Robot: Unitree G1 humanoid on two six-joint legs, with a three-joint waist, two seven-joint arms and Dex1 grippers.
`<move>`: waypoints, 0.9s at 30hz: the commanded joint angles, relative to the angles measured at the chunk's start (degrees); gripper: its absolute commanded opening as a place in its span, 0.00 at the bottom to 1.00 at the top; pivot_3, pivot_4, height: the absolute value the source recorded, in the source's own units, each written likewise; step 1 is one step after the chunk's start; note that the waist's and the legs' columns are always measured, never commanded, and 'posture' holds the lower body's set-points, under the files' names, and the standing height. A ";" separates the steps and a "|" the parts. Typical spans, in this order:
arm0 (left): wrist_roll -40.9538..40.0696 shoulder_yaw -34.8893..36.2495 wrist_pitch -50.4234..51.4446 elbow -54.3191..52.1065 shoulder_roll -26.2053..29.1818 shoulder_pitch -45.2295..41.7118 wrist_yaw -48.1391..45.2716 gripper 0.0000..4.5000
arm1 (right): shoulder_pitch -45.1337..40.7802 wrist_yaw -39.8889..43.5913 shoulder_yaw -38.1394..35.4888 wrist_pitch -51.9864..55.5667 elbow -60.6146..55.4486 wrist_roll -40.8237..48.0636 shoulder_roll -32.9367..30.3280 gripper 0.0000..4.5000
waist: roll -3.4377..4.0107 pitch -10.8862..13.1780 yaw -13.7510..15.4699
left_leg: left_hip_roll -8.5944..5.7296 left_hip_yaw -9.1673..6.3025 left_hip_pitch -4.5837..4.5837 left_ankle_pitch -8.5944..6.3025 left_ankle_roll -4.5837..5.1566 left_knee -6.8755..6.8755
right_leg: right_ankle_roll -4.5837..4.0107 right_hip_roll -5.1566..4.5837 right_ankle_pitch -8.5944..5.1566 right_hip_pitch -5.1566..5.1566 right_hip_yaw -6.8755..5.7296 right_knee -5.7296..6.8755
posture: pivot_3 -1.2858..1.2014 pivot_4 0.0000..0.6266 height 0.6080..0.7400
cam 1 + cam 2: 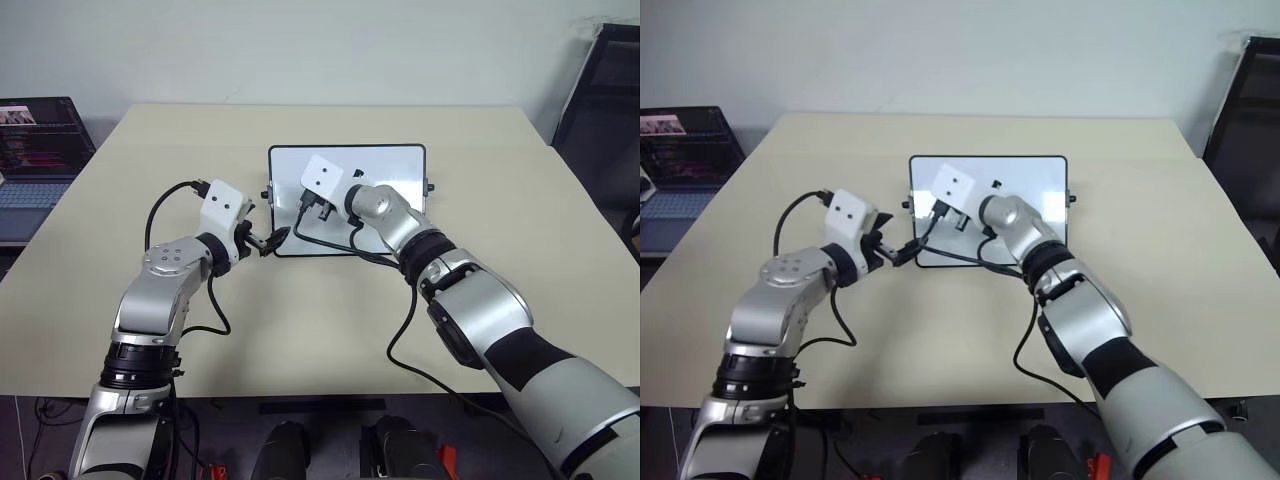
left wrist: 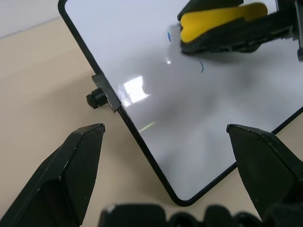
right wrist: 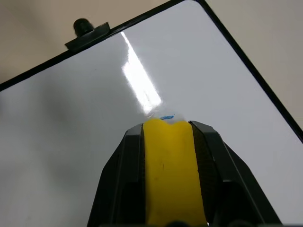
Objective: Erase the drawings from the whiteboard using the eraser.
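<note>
The whiteboard (image 1: pixel 392 166) stands tilted on the tan table, its black frame and side knob (image 2: pixel 96 99) showing. My right gripper (image 3: pixel 165 130) is shut on the yellow eraser (image 3: pixel 169 179), whose tip presses on the board's left half. A small blue remnant of the drawings (image 3: pixel 166 117) sits just ahead of the eraser's tip. In the left wrist view, two faint blue strokes (image 2: pixel 201 66) lie near the eraser (image 2: pixel 222 21). My left gripper (image 2: pixel 164 128) is open, and the board's near left corner lies between its fingers (image 2: pixel 80 170).
The table (image 1: pixel 200 130) stretches wide around the board. A laptop (image 1: pixel 35 150) stands off the table's left side, and a black chair (image 1: pixel 600 90) is at the far right. Black cables (image 1: pixel 400 350) hang from both wrists.
</note>
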 commanded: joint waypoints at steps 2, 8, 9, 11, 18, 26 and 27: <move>0.19 1.21 -0.45 -3.16 0.59 -0.12 0.61 1.00 | -3.59 -1.91 -2.33 -0.22 0.00 1.59 1.90 0.23 | 0.00 0.00 -0.03 | 0.02 0.00 -0.17 0.00 -0.01 -0.03 | -0.03 0.00 -0.01 -0.18 -0.01 0.00 | 0.52 0.24 1.00; 0.13 0.75 -0.40 -3.58 0.20 0.27 1.00 1.00 | -5.51 -3.68 -4.33 0.93 1.15 2.41 2.38 0.23 | 0.01 0.01 0.05 | 0.01 -0.06 -0.38 -0.01 -0.02 -0.03 | -0.04 -0.04 -0.02 -0.31 -0.02 -0.14 | 0.52 0.24 1.00; 0.14 0.67 -0.37 -3.67 0.11 0.34 1.08 1.00 | -5.87 -4.17 -4.58 1.15 1.31 2.54 2.30 0.23 | 0.01 0.01 0.06 | 0.00 -0.06 -0.39 -0.01 -0.02 -0.04 | -0.04 -0.05 -0.02 -0.30 -0.03 -0.16 | 0.52 0.24 1.00; 0.16 0.47 -0.19 -3.97 -0.13 0.42 1.27 1.00 | -6.46 -4.54 -4.99 1.85 1.63 2.80 2.11 0.23 | 0.01 0.01 0.06 | 0.00 -0.07 -0.39 -0.01 -0.02 -0.04 | -0.04 -0.05 -0.02 -0.29 -0.04 -0.17 | 0.52 0.24 1.00; 0.08 0.36 0.47 -4.85 -0.44 0.73 1.49 1.00 | -4.36 -1.03 -3.38 4.00 2.08 1.27 2.29 0.23 | 0.01 0.01 0.03 | 0.00 -0.06 -0.39 -0.01 -0.02 -0.04 | -0.04 -0.05 -0.02 -0.29 -0.05 -0.17 | 0.52 0.24 1.00; -0.01 0.13 1.10 -5.30 -0.59 0.59 1.29 1.00 | -1.78 4.06 -0.24 4.89 2.05 -1.27 2.25 0.23 | 0.01 0.00 0.03 | 0.00 -0.07 -0.35 -0.01 -0.02 -0.01 | -0.04 -0.05 -0.02 -0.25 -0.08 -0.11 | 0.52 0.24 1.00; -0.03 0.10 1.17 -5.37 -0.61 0.57 1.27 1.00 | -1.41 4.77 0.27 4.96 2.01 -1.75 2.15 0.23 | 0.00 0.00 0.02 | 0.00 -0.07 -0.32 -0.01 -0.02 -0.01 | -0.04 -0.05 -0.02 -0.22 -0.08 -0.10 | 0.52 0.24 1.00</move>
